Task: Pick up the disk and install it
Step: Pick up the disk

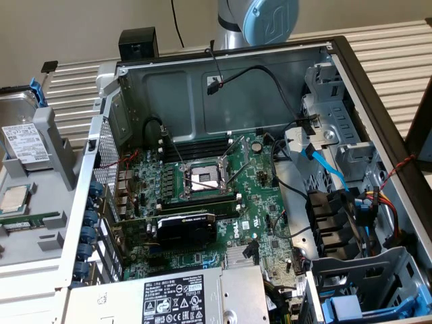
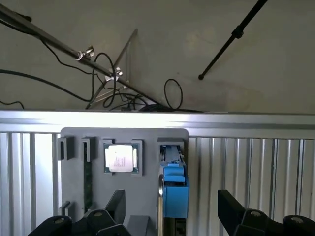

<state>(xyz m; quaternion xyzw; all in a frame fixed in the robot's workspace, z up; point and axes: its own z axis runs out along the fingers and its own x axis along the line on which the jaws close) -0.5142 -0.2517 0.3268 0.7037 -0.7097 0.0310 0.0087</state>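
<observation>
Silver with blue trim, so an easy spot: found the disk (image 1: pixel 25 143) parked on edge in a slot of the grey holder (image 1: pixel 57 145), white label showing. Saw the CPU chip (image 1: pixel 16 197) lying flat on that same holder, just beside the disk, plus a thin green circuit strip (image 1: pixel 23 221) near the chip. Caught the gripper (image 2: pixel 170 192) hovering clear of the holder, both black fingers (image 2: pixel 115 206) spread wide, nothing held between them. Lined up with the blue edge of the disk in the wrist view, but no contact anywhere. Noticed the open computer case (image 1: pixel 189 88) right beside the holder, on the exterior view's right of it, motherboard (image 1: pixel 256 202) exposed and facing up.
</observation>
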